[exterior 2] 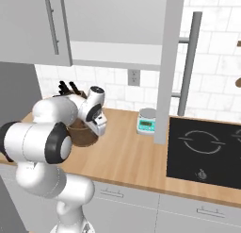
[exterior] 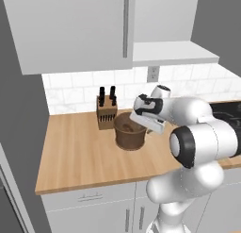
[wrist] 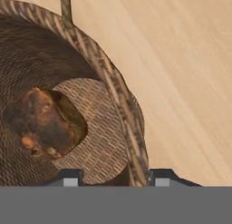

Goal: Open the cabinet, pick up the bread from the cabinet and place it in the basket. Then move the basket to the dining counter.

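1. Left base view: you have the basket [exterior: 129, 132] standing on the wood worktop [exterior: 75, 152], near its back edge, just beside the knife block [exterior: 106, 110]. The gripper [exterior: 141, 118] hangs over the basket's rim on the side nearer the arm, pointing down. The cabinet [exterior: 160, 20] above is open, its white shelf bare.

2. Right base view: the arm covers part of the basket [exterior 2: 84, 135]; you see much of its brown front wall beside and under the hand [exterior 2: 98, 120]. The open cabinet door [exterior 2: 167, 62] hangs edge-on, between the hand and the hob [exterior 2: 207, 149].

3. Hand view: this is the relation your next move turns on. The basket's rim [wrist: 118, 100] runs up the picture, straight between the two finger tips [wrist: 68, 177], one tip inside the wall and one outside. The tips stand apart, and you cannot tell whether they touch the weave yet. The bread [wrist: 43, 123] lies on the basket floor, inside the rim and clear of the tips.
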Robot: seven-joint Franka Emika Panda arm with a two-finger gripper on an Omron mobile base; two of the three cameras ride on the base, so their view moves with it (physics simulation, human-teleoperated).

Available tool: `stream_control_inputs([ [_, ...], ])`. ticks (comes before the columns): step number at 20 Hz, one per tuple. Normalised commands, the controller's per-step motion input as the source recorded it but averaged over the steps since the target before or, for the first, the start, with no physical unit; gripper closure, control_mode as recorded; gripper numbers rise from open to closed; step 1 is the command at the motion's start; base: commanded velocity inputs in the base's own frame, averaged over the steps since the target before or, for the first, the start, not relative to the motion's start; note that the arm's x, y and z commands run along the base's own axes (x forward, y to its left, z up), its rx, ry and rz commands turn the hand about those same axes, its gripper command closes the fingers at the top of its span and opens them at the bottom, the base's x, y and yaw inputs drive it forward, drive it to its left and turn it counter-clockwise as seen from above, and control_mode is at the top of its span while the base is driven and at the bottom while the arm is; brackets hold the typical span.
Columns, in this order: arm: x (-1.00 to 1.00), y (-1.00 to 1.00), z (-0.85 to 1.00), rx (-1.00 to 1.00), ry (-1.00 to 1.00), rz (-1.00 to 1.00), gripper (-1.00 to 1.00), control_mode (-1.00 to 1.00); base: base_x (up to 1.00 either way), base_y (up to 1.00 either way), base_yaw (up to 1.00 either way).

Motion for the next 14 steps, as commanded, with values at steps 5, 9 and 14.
stream_control_inputs([
  [5, -0.03, 0.42, -0.47, -0.03, 0.16, 0.04, 1.0, -1.0, 0.0, 0.0, 0.0],
  [9, -0.49, 0.03, -0.07, 0.0, 0.0, 0.01, 1.0, -1.0, 0.0, 0.0, 0.0],
  [14, -0.68, -0.05, 0.0, 0.0, -0.11, -0.01, 1.0, -1.0, 0.0, 0.0, 0.0],
])
